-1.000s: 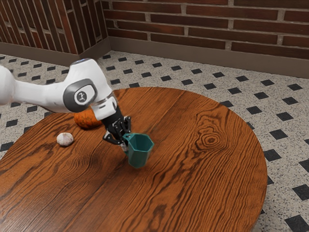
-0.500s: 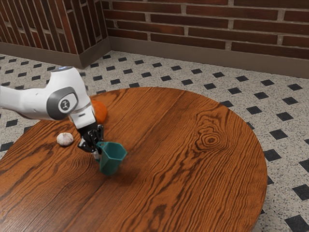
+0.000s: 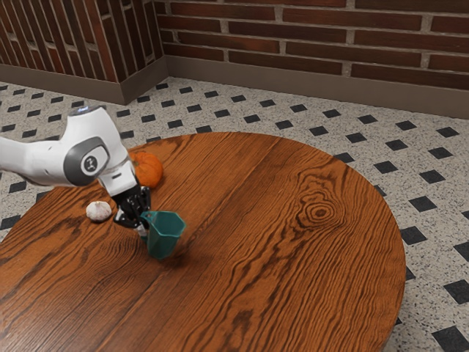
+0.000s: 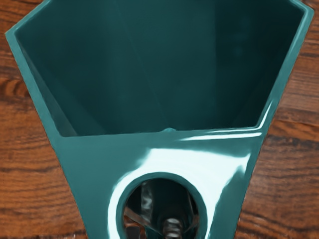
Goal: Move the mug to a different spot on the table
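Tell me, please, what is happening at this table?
A robot arm's black gripper is shut on the handle of a teal mug, holding it upright near the exterior view's left side of the wooden table. A garlic bulb and an orange round thing lie close by. Whether the mug touches the table, I cannot tell.
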{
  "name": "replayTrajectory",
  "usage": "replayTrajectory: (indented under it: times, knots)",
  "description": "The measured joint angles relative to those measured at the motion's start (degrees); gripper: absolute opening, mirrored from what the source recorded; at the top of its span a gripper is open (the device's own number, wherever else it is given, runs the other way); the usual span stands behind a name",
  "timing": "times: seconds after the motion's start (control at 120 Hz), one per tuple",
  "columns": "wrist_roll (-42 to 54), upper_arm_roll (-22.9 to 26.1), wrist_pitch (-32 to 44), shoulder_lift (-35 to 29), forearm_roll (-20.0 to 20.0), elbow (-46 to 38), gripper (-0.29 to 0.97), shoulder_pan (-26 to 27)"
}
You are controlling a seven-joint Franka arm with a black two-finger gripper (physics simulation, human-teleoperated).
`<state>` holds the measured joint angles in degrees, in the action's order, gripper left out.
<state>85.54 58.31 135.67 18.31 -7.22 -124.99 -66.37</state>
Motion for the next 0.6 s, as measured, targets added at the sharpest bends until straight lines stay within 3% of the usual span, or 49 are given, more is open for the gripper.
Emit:
replayTrajectory:
  times: [0.367,0.6]
  knots:
    - [-0.27,-1.04,2.29,3.34,-4.98,2.99,0.01,3.05]
    - [-0.35,-1.10,2.43,3.86,-7.05,3.54,0.39,3.53]
